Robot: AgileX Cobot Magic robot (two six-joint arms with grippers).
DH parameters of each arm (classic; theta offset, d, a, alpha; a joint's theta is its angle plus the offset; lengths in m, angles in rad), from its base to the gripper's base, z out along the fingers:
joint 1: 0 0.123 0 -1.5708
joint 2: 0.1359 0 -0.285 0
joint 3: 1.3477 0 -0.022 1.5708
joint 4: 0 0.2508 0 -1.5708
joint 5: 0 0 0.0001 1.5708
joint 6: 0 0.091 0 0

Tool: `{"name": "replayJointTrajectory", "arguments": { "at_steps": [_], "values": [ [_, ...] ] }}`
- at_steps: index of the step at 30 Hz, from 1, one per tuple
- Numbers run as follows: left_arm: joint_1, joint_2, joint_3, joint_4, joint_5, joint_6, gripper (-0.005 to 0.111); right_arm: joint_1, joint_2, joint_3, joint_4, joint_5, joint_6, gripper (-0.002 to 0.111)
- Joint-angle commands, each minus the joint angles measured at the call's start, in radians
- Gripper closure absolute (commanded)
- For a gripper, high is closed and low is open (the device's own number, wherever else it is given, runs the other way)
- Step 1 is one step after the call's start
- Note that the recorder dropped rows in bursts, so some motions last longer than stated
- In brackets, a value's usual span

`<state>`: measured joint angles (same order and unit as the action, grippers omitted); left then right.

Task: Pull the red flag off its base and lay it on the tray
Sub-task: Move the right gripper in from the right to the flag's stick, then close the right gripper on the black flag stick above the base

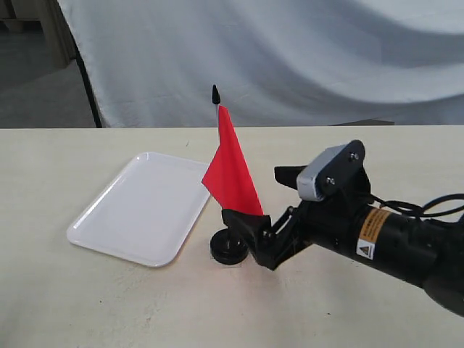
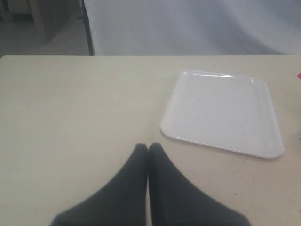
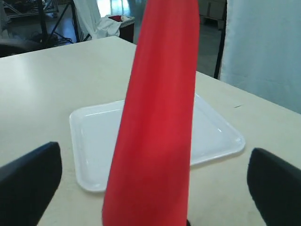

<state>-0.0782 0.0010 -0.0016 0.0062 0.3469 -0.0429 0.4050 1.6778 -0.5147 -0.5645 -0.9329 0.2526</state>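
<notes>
Straddling the red flag (image 3: 160, 117) low, my right fingers (image 3: 29, 186) gape wide, empty; pinching only cloth could drag the base (image 1: 230, 249) over. Meanwhile my left fingers (image 2: 131, 188) press together, holding nothing.

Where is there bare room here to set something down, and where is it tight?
The tray is bare throughout. Open table lies left of it, in front of it, and behind it up to the backdrop. Crowded at the tray's near right corner: base, red flag and the open right claw.
</notes>
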Motion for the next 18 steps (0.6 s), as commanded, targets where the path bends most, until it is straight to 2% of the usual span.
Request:
{"name": "replayJointTrajectory", "arguments": {
  "at_steps": [1, 9, 18],
  "values": [
    [-0.004, -0.001, 0.002, 0.000, -0.003, 0.001, 0.107, 0.009, -0.001, -0.061, 0.041, 0.049, -0.007, 0.005],
    [-0.004, -0.001, 0.002, 0.000, -0.003, 0.001, 0.107, 0.018, 0.143, -0.157, 0.039, 0.044, 0.004, 0.005],
    [-0.004, -0.001, 0.002, 0.000, -0.003, 0.001, 0.107, 0.018, 0.337, -0.253, 0.025, -0.038, -0.013, 0.005]
  ]
}}
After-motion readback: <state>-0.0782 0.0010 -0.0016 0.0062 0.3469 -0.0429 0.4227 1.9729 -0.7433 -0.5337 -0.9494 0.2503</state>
